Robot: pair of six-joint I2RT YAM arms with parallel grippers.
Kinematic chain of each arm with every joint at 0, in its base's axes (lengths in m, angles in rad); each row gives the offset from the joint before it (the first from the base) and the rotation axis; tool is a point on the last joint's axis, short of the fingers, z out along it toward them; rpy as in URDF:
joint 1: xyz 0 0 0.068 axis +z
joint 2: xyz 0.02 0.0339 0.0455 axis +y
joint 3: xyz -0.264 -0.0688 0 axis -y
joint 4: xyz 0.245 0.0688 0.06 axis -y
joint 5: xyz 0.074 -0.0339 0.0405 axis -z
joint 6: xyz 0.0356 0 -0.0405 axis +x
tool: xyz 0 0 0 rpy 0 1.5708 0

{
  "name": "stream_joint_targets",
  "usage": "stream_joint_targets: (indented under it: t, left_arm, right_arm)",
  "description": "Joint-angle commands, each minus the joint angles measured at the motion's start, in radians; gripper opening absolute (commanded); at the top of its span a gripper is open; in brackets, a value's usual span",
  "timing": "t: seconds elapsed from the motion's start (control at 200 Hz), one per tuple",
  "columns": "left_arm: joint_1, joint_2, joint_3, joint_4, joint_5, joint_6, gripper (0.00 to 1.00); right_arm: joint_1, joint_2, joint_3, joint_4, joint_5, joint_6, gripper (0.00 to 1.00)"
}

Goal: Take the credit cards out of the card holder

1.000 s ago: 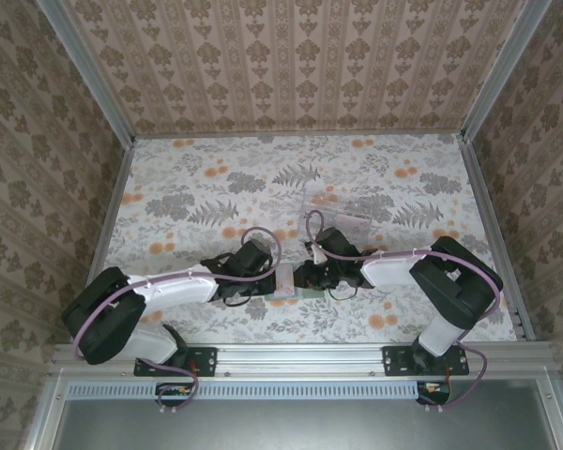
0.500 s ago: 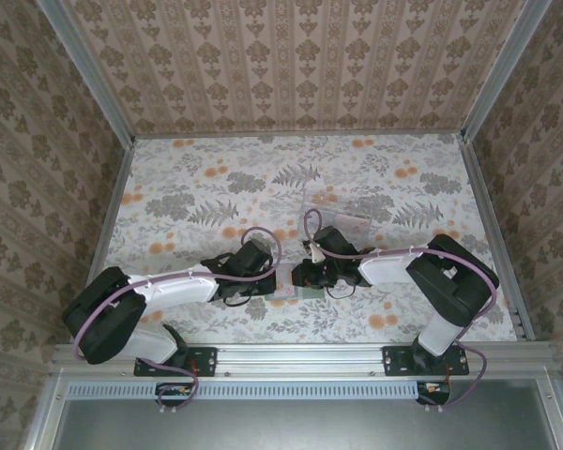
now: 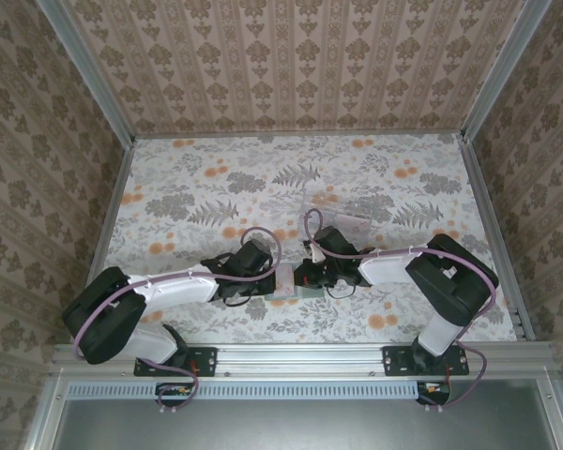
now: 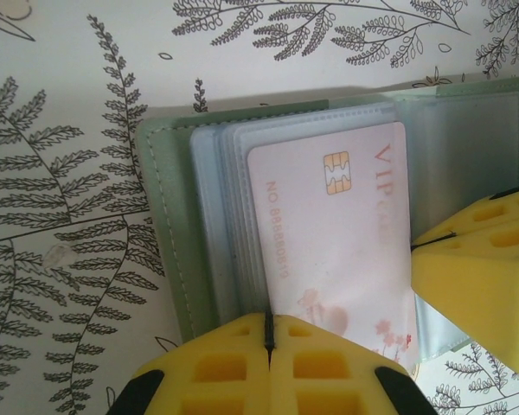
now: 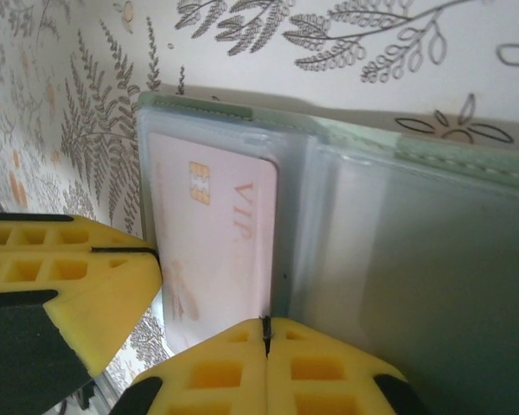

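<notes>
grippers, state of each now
Left gripper: shut at edge of grey-green folding card holder.
Right gripper: shut by the pale pink chip card; hold unclear.

Card holder [image 3: 296,285] on table [image 3: 216,187], between left pincer [image 4: 268,333] and right pincer [image 5: 265,333]; credit card [image 4: 329,242] in its left panel.

The left arm [image 3: 174,286] and right arm [image 3: 394,267] pair black joints with white shells, lilac cables [image 3: 263,232] looping along them. Yellow fingers [image 4: 216,367] carry square hollows; black bases [image 3: 190,360] seem bolted to a rail [image 3: 300,357].

r claw [image 5: 265,346] closed by card holder [image 5: 432,259], vip card [image 5: 212,233] in sleeve.
</notes>
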Motion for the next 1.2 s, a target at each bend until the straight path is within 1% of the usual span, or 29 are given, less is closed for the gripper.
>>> stream_joint_targets:
  t: [0.0, 0.35, 0.57, 0.615, 0.715, 0.97, 1.04, 1.195]
  left_arm:
    - [-0.01, 0.019, 0.004, -0.042, -0.016, -0.009, 0.0]
    - [-0.001, 0.015, 0.003, -0.093, -0.053, -0.016, 0.0]
    - [0.0, 0.02, -0.001, -0.08, -0.043, -0.015, 0.0]
    - [0.0, 0.022, 0.002, -0.076, -0.041, -0.014, 0.0]
    - [0.0, 0.026, 0.002, -0.073, -0.038, -0.014, 0.0]
    - [0.0, 0.037, 0.002, -0.064, -0.032, -0.015, 0.0]
    - [0.001, 0.039, 0.002, -0.063, -0.032, -0.015, 0.0]
    - [0.001, 0.039, 0.002, -0.062, -0.03, -0.014, 0.0]
  right_arm:
    - [0.006, 0.01, -0.019, 0.036, -0.016, 0.01, 0.0]
    - [-0.043, -0.069, -0.081, 0.036, 0.0, 0.008, 0.0]
    - [-0.04, -0.051, -0.064, 0.064, -0.039, 0.01, 0.0]
    - [-0.035, -0.048, -0.058, 0.068, -0.046, 0.011, 0.04]
    - [-0.016, -0.042, -0.03, 0.054, -0.048, 0.003, 0.1]
    - [-0.005, -0.023, -0.009, 0.029, -0.025, -0.007, 0.14]
    - [-0.005, -0.015, -0.011, 0.03, -0.023, -0.007, 0.17]
    - [-0.004, 0.001, -0.009, 0.036, -0.026, -0.005, 0.18]
